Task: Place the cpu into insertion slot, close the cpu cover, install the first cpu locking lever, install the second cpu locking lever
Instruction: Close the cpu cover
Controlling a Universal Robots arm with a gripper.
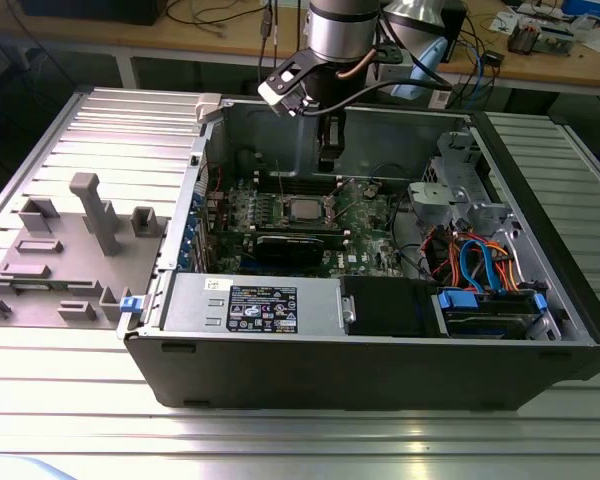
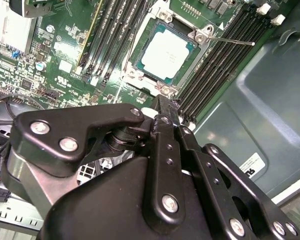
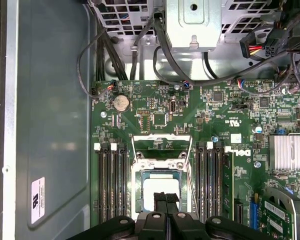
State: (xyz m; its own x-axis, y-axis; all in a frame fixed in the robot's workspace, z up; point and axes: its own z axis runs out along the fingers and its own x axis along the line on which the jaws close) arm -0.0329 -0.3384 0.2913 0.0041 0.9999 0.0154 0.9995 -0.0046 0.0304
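Observation:
The cpu (image 2: pixel 165 52) is a pale silver square lying flat in the insertion slot (image 2: pixel 138 37) on the green motherboard (image 1: pixel 365 215). A thin grey frame, the cpu cover (image 3: pixel 162 165), stands open at one side of the socket. One thin wire locking lever (image 2: pixel 230 40) sticks out sideways from a socket corner. My gripper (image 3: pixel 166 198) hangs just above the socket edge, apart from it, shut with nothing between its fingers. In the exterior view the gripper (image 1: pixel 328 165) reaches down into the open case, above and behind the cpu (image 1: pixel 302 210).
Black memory slots (image 3: pixel 110 185) flank the socket on both sides. A heatsink (image 3: pixel 290 152) and cable bundles (image 3: pixel 270 45) sit near the board. The case walls (image 1: pixel 540 250) surround the board, a power supply (image 1: pixel 260 305) lies in front, and a grey fixture plate (image 1: pixel 70 250) is outside.

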